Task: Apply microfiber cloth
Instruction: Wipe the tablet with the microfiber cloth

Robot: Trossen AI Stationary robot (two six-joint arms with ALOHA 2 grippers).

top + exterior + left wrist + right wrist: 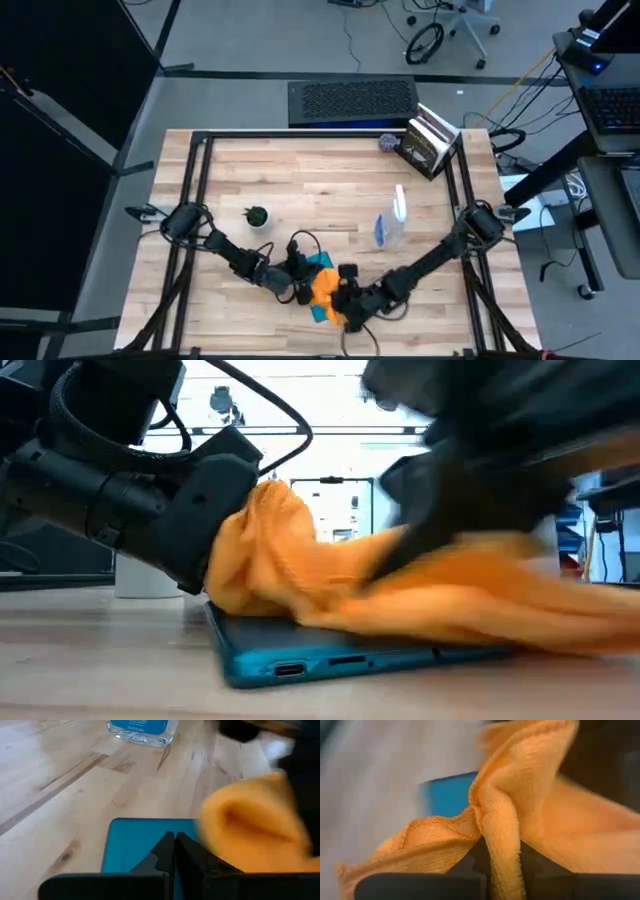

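The bright orange microfiber cloth (300,565) lies bunched on a teal-edged tablet (330,650), which lies flat on the wooden table near its front edge. My right gripper (502,862) is shut on a fold of the cloth over the tablet; in the low view it is blurred. My left gripper (175,840) is shut, its tips on the tablet's teal surface (135,840) next to the cloth (250,825). From above, both grippers meet at the cloth (325,285). My left gripper sets its shut fingertips (167,847) down on the tablet's top near one end (215,610), slanting down from the table's left; the cloth bulges against its side. My right gripper pinches an upright fold of the cloth (502,832) between its two fingers, several layers. It slants down from the table's right. The rest of the cloth trails slack over the tablet.
A clear spray bottle with a blue label stands on the table behind the tablet. A small dark plant-like object (257,215) stands at the left, and books (430,145) sit at the far edge, with a keyboard-like object on the floor beyond it. Bare wood lies in between.
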